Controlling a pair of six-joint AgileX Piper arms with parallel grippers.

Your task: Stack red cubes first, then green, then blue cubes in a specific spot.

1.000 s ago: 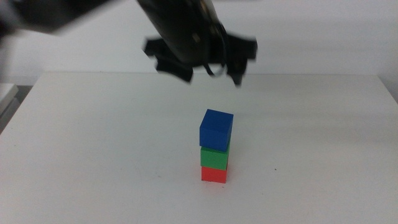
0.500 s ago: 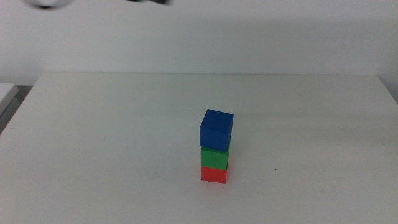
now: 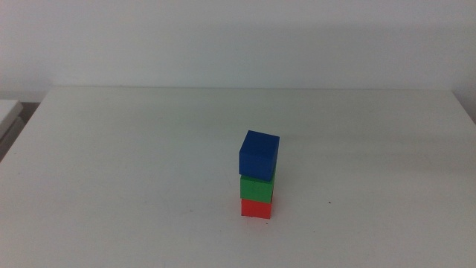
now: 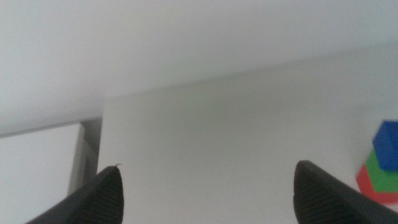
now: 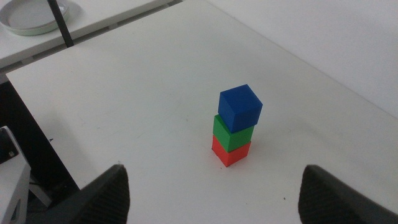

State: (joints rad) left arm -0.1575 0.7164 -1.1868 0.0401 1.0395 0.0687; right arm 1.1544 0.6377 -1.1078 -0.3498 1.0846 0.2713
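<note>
One stack stands on the white table [image 3: 134, 164]: the red cube [image 3: 256, 209] at the bottom, the green cube [image 3: 257, 187] on it, the blue cube [image 3: 259, 155] on top, turned a little off square. The right wrist view looks down on the same red cube [image 5: 232, 152], green cube [image 5: 233, 134] and blue cube [image 5: 240, 107]. In the left wrist view the stack sits at the frame's edge, blue cube [image 4: 387, 144] uppermost. Neither arm appears in the middle view. My left gripper [image 4: 208, 186] and right gripper [image 5: 211, 190] are both open, empty and well away from the stack.
A white bowl [image 5: 38, 15] rests on a side surface beyond the table's edge, beside a thin dark rod [image 5: 60, 22]. A second white surface [image 4: 37, 162] adjoins the table at its left side.
The left arm, hanging above the stack a second ago, has pulled up and out of the middle view. The three-cube stack has not moved.
</note>
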